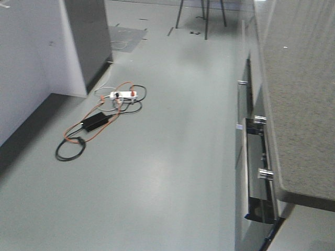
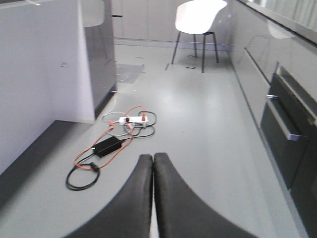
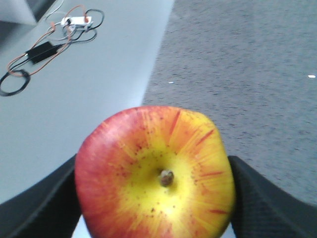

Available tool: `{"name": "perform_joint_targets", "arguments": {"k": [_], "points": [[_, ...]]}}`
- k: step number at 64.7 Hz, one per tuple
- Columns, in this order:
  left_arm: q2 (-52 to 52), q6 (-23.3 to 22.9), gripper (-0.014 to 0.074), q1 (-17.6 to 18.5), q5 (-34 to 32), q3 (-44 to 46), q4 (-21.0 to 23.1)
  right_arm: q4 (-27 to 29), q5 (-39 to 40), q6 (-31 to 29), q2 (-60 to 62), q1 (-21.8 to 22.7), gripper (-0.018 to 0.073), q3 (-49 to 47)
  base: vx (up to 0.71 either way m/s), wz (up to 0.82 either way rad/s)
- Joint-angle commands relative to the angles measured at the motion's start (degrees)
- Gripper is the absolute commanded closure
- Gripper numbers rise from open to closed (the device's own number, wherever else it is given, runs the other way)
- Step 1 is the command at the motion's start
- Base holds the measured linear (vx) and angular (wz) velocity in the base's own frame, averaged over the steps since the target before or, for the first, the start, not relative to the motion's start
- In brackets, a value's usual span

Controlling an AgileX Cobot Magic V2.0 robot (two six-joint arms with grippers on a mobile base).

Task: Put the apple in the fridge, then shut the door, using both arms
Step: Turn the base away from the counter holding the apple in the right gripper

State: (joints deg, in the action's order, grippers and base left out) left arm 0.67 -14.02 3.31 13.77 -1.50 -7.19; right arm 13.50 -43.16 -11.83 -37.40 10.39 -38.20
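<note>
- Right gripper [image 3: 154, 198]: clamped on the apple [image 3: 156, 173]. One black finger [image 3: 37, 203] presses its left flank and the other its right.
- Apple: yellow with red streaks around the stem pit, which faces the right wrist camera. It is held over the boundary between the speckled countertop [image 3: 247, 74] and the pale floor [image 3: 99, 99].
- Left gripper [image 2: 153, 159]: its two curved black fingers [image 2: 131, 203] meet along their length with nothing between them, and it hangs above the floor.
- Floor clutter: a white power strip [image 1: 123, 94], a black adapter [image 1: 96, 121] and looped orange and black cable [image 1: 70, 149] lie together.
- Surroundings: a white chair [image 2: 200, 17] stands at the far end, and a drawer [image 1: 257, 172] below the counter is ajar.
- Dark grey unit [image 1: 89, 36]: it stands at the left, but the view is too partial to tell whether it is the fridge.
</note>
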Motion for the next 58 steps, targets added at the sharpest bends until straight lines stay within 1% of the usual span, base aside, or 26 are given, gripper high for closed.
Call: {"name": "perform_joint_targets", "arguments": {"k": [1,58], "points": [[0.8,0.0,0.0602,-0.1,-4.0,-1.2,0.3,0.6,3.9,-0.1,-0.4,0.2,0.0314,-1.7,-0.08,0.40],[0.8,0.0,0.0602,-0.1,-4.0,-1.2,0.3,0.6,3.2,-0.1,-0.3,0.2,0.0314,-1.7,-0.06,0.45]]}}
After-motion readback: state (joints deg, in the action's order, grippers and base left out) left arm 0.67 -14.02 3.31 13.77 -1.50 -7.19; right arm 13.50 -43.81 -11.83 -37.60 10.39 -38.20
